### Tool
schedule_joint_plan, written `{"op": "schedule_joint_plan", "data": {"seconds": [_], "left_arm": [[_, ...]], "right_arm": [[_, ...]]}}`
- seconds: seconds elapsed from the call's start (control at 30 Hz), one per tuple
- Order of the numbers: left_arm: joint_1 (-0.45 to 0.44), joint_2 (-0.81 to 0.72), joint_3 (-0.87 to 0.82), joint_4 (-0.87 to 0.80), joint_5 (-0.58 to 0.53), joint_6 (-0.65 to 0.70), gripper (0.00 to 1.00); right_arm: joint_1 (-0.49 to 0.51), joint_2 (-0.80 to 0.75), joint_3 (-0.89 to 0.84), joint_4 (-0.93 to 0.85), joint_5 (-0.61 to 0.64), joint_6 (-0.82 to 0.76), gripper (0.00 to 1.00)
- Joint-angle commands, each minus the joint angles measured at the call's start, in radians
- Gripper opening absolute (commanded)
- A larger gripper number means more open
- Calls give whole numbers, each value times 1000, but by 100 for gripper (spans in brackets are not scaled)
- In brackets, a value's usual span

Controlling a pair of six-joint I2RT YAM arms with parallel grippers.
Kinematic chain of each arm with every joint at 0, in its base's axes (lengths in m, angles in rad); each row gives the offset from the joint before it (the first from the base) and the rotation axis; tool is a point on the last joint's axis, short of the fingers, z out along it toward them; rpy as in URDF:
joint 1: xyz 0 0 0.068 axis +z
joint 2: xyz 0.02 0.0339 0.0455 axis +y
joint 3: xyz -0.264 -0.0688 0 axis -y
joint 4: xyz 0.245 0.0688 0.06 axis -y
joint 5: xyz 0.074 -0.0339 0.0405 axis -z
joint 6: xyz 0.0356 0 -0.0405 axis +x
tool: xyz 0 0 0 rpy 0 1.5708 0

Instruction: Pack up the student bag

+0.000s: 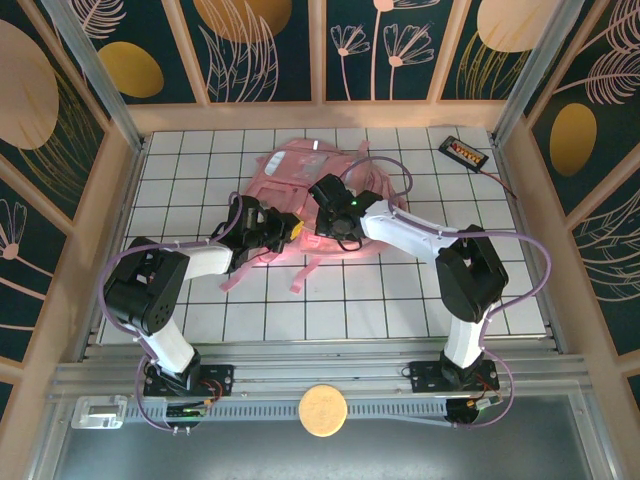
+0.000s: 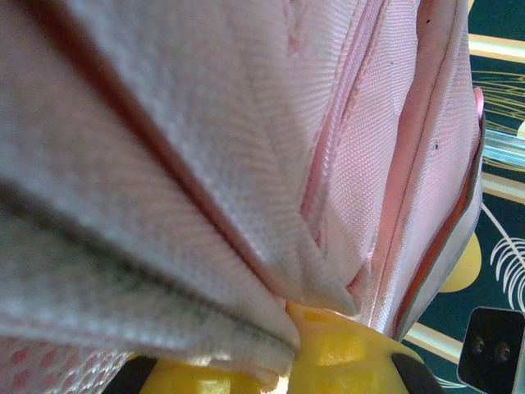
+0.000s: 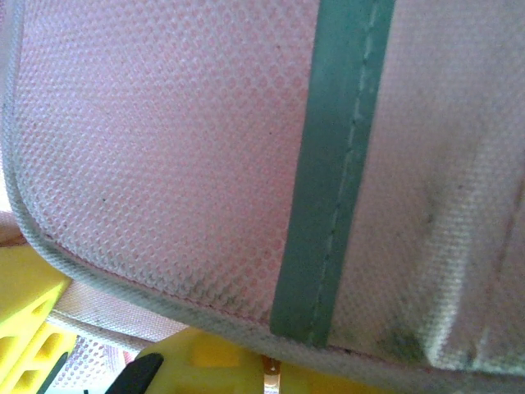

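Observation:
The student bag (image 1: 300, 172), a large pale-pink backpack, lies at the back middle of the tiled table with straps trailing toward me. My left gripper (image 1: 281, 232) is at its near left edge. In the left wrist view the yellow fingers (image 2: 361, 349) pinch a folded, grey-trimmed hem of the student bag (image 2: 205, 164), with the left gripper (image 2: 287, 349) shut on it. My right gripper (image 1: 338, 218) is at the bag's near middle. In the right wrist view, pink mesh of the student bag (image 3: 164, 139) with a grey-green strip crosses over the right gripper (image 3: 269, 368), whose jaws are closing at the piped edge.
A black device (image 1: 463, 152) with a cable lies at the back right corner. Loose pink straps (image 1: 300, 275) lie on the tiles in front of the bag. A round tan disc (image 1: 322, 410) sits on the near rail. Wooden walls ring the table.

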Motion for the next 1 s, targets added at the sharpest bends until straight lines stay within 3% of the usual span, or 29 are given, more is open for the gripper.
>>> {"op": "schedule_joint_plan", "data": {"seconds": [0.0, 0.17, 0.97], "left_arm": [[-26, -20, 14, 137, 73, -28, 3], [-26, -20, 14, 138, 65, -29, 3], [0, -35, -47, 128, 4, -1, 0]], "right_arm": [[-10, 10, 25, -1, 26, 2, 4], [-13, 9, 22, -6, 23, -9, 0], [-106, -183, -197, -14, 13, -45, 0]]}}
